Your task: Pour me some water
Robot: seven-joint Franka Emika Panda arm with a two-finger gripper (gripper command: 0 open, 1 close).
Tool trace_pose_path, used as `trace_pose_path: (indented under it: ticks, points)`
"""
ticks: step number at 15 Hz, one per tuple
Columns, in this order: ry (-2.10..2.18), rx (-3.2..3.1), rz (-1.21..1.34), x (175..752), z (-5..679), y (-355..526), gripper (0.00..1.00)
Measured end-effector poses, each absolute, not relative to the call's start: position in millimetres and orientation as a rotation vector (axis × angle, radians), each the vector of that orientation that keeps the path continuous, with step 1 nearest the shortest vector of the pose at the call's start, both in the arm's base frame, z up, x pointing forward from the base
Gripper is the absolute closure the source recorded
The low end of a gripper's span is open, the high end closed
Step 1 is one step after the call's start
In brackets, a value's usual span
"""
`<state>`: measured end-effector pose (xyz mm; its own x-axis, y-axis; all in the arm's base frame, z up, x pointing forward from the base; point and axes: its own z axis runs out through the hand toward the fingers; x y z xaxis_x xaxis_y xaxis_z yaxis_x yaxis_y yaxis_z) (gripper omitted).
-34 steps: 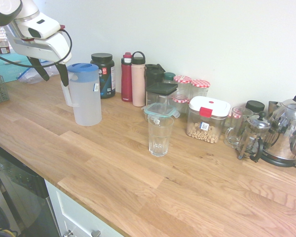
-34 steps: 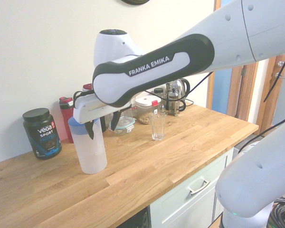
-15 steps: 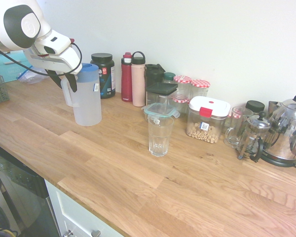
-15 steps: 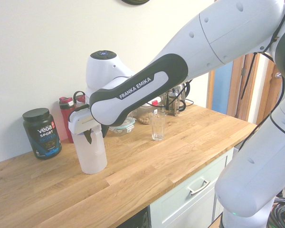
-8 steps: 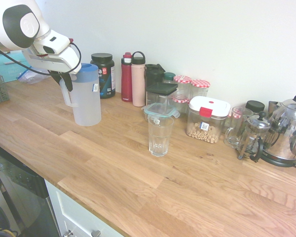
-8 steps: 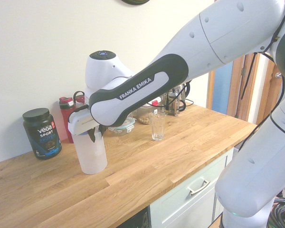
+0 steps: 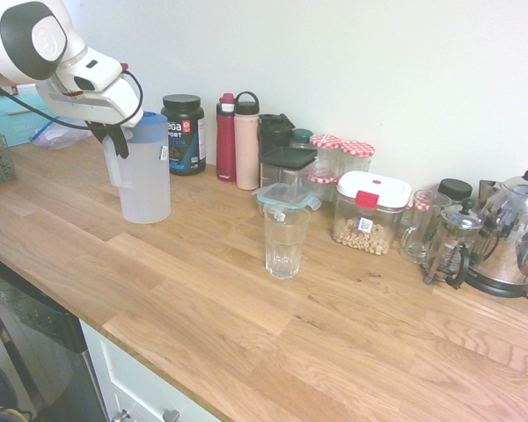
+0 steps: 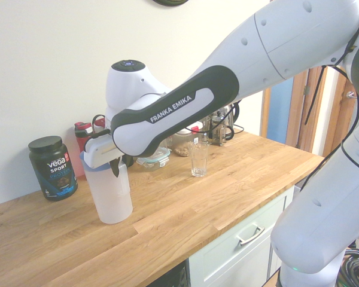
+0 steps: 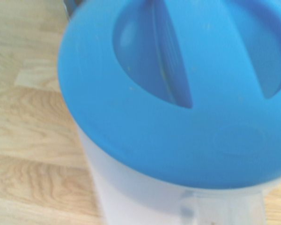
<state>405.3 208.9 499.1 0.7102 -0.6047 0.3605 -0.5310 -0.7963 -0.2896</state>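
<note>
Moves the jug (image 7: 148, 189) slightly farther from the glass (image 7: 284, 246) than half a second ago, with a nearly upright pose and no pouring tilt. Grips the jug by its handle (image 7: 113, 170), with the gripper (image 7: 119, 144) closed narrow around it, well apart from the glass. Looks like the end of the grasping step, probably with a first tug toward lifting; cannot tell from either exterior view whether clear of the counter (image 7: 246, 352) or just sliding on it. Keeps the blue lid (image 9: 145, 136) on. Leaves most of the task to do: raise the jug, carry it over to the glass, line up the spout, tip, then set back down. Needs a firm hold, given a likely swing or slip at the handle while tilting.
</note>
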Motion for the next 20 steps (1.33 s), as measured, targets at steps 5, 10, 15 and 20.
trace_pose_path:
  ticks: [5, 10, 15, 20]
  points:
    - [0.905, -2.740, -0.672, 395, 567, 160, 1.00]
    - [0.558, -2.908, -0.528, 377, 608, 67, 1.00]
    - [0.361, -2.881, -0.355, 353, 623, -55, 1.00]
    - [0.269, -2.841, -0.311, 308, 624, -161, 1.00]
